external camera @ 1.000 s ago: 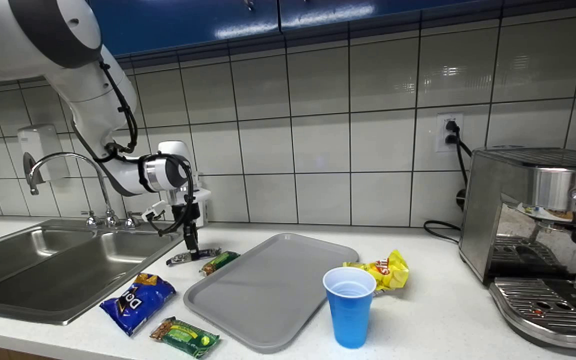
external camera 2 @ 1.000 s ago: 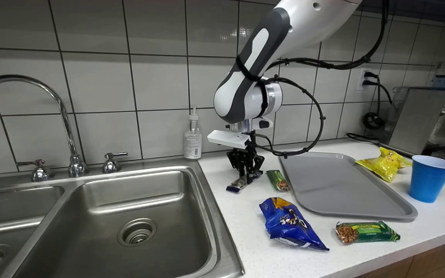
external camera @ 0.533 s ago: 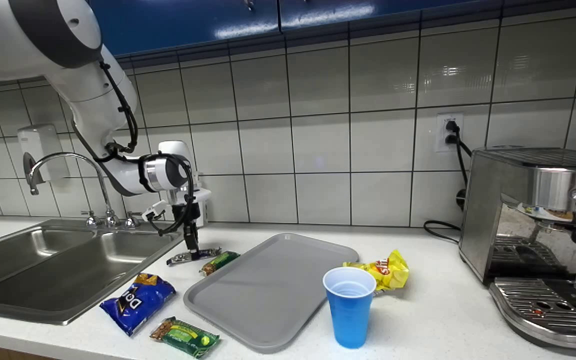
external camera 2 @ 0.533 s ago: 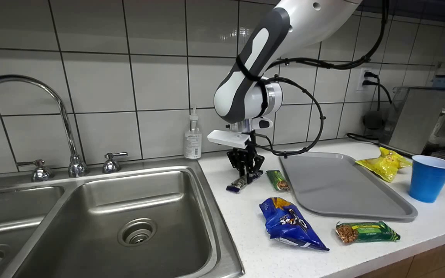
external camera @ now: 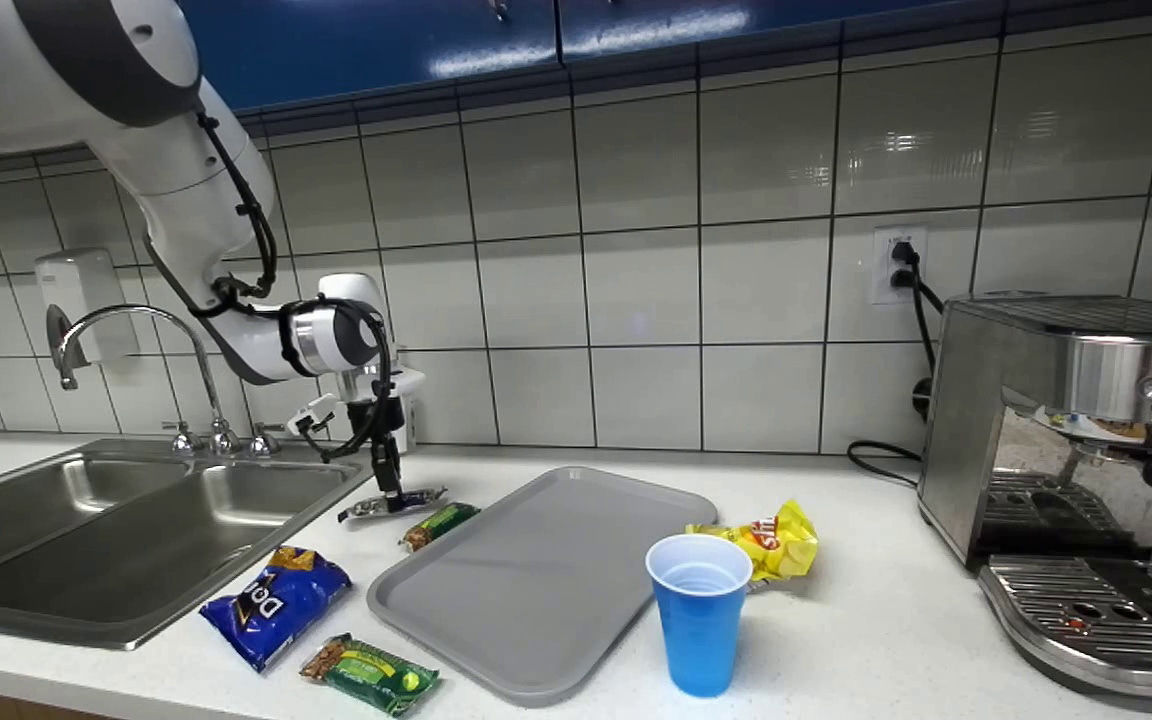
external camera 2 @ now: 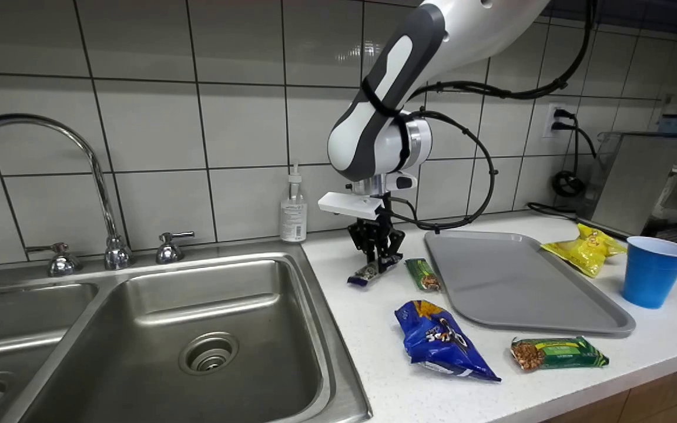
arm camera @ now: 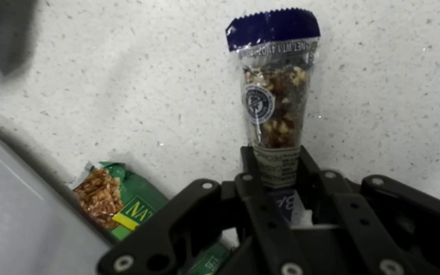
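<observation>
My gripper [arm camera: 274, 164] is shut on a nut bar [arm camera: 277, 95] in a clear wrapper with dark blue ends, gripping it across its middle. In both exterior views the gripper [external camera: 392, 495] [external camera 2: 377, 264] points down and holds the bar [external camera: 364, 509] [external camera 2: 363, 275] low over the white counter; the gap beneath looks small. The bar's other end is mostly hidden behind the fingers in the wrist view. A green granola bar [arm camera: 136, 198] lies close by, between the gripper and the grey tray [arm camera: 21, 214]; both also show in the exterior views, the bar [external camera: 439, 526] beside the tray edge [external camera 2: 520, 282].
A blue chip bag [external camera: 276, 605] and another green bar [external camera: 371, 673] lie near the counter front. A blue cup [external camera: 701, 620] and yellow chip bag [external camera: 776, 545] stand by the tray. The sink [external camera 2: 197, 341], soap bottle [external camera 2: 294, 211] and coffee machine [external camera: 1086, 480] are around.
My gripper has risen slightly with the nut bar held in it, and both sit a little higher in the exterior views than half a second ago. The other items have not moved.
</observation>
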